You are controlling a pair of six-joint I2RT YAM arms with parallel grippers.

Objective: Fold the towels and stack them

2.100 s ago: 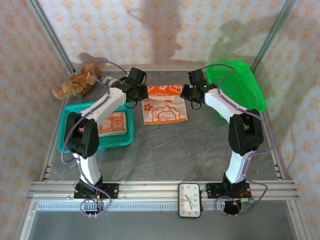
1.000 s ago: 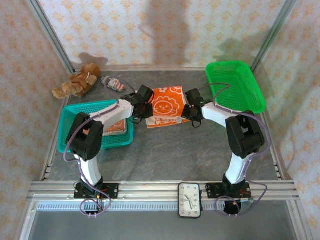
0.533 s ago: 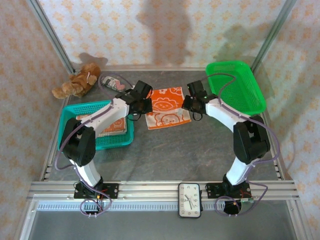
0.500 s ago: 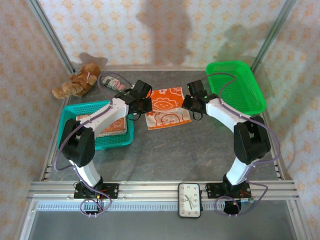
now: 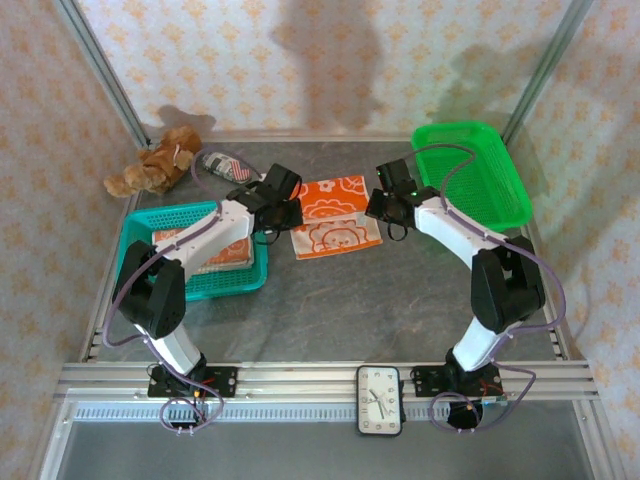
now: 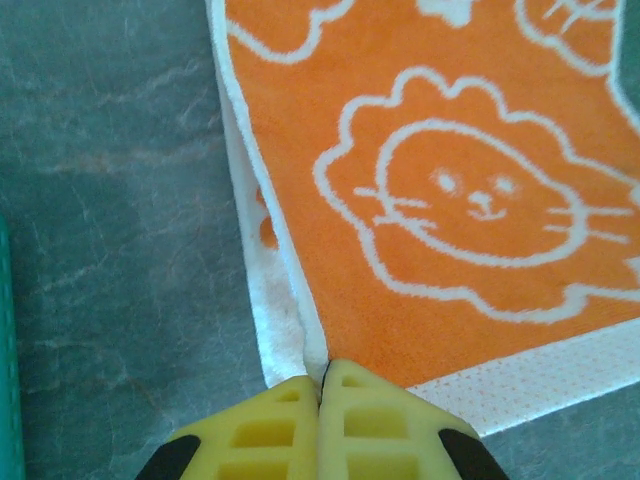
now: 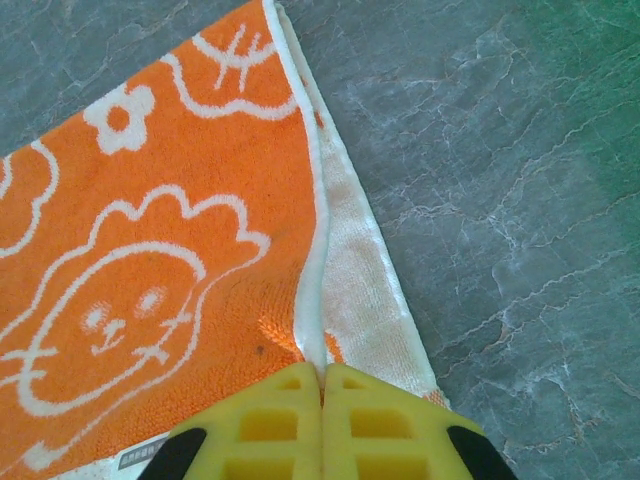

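Pinched shut on opposite side corners of orange lion towel [image 5: 335,215]: left gripper [image 6: 322,368], right gripper [image 7: 322,374]; towel spanning crosswise between, equally near both.

The top external camera looks down from above and behind the arm bases over the whole grey table [image 5: 330,300]. The wrist cameras peer steeply down, very close, past the left gripper [image 6: 322,385] and the right gripper [image 7: 321,385]. All three share the orange lion towel [image 5: 335,215], far middle.
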